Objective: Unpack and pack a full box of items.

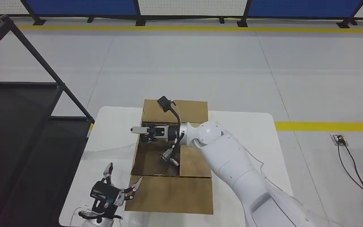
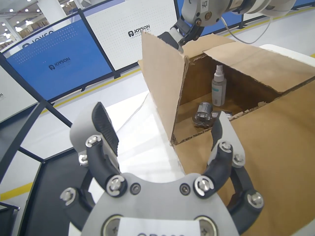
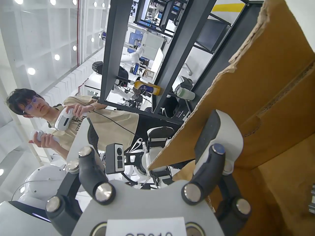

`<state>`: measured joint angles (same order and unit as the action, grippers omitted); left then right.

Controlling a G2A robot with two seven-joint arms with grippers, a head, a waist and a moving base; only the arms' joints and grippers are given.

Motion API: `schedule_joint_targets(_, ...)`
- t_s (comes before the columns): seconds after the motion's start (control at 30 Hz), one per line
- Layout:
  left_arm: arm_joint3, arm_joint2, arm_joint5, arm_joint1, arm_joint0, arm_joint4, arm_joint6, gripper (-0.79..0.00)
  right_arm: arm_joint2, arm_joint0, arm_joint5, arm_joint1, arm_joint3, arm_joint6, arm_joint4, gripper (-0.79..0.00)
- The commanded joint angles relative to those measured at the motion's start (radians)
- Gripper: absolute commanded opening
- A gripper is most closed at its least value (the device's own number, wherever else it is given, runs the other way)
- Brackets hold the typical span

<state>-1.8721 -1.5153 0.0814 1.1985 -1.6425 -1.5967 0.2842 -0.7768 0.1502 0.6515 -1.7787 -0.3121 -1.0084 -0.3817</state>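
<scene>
Well, the big brown cardboard box (image 2: 194, 82) sits open on the white table (image 1: 110, 147), and one side flap (image 2: 162, 79) stands straight up like a little wall. The right gripper (image 3: 152, 124) is up at the top edge of that flap. Its two fingers are spread apart, with one in front of the flap's inner face and the other above its top edge, and they are not squeezing it yet. I cannot tell if one finger touches it. The flap's top edge runs across between the fingers, and they are placed to push the flap outward. The left gripper (image 2: 160, 111) is low down by the near corner of the box, well apart from the flap's top. Its fingers are spread wide too and hold nothing. So the right arm is the nearer one to the flap, and I think folding that flap out of the way is the job in hand. Inside the box, a clear plastic spray bottle (image 2: 218, 89) with a white top stands upright near the far wall. A short shiny metal cylinder (image 2: 203, 115) lies on its side on the box floor, just in front of the bottle, on the side toward the left gripper. Both things sit lower than the right fingers, so a gripper would have to come down from above to get them.
</scene>
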Motion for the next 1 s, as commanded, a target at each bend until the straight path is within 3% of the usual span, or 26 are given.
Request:
schedule_joint_targets(0.0,0.005,0.011,-0.015,0.002,0.017,0.001,-0.011,0.0,0.001,-0.004,0.005,-0.006,0.004,-0.008,0.002,0.0)
schedule_joint_targets(0.57,0.041,0.001,-0.064,0.014,0.099,0.095,-0.074,0.0,-0.004,-0.024,0.017,-0.037,0.042,-0.054,0.018,0.0)
schedule_joint_targets(0.97,0.061,-0.067,-0.045,0.016,0.068,0.225,-0.095,0.0,-0.008,-0.017,0.056,-0.02,0.013,-0.105,0.045,0.0)
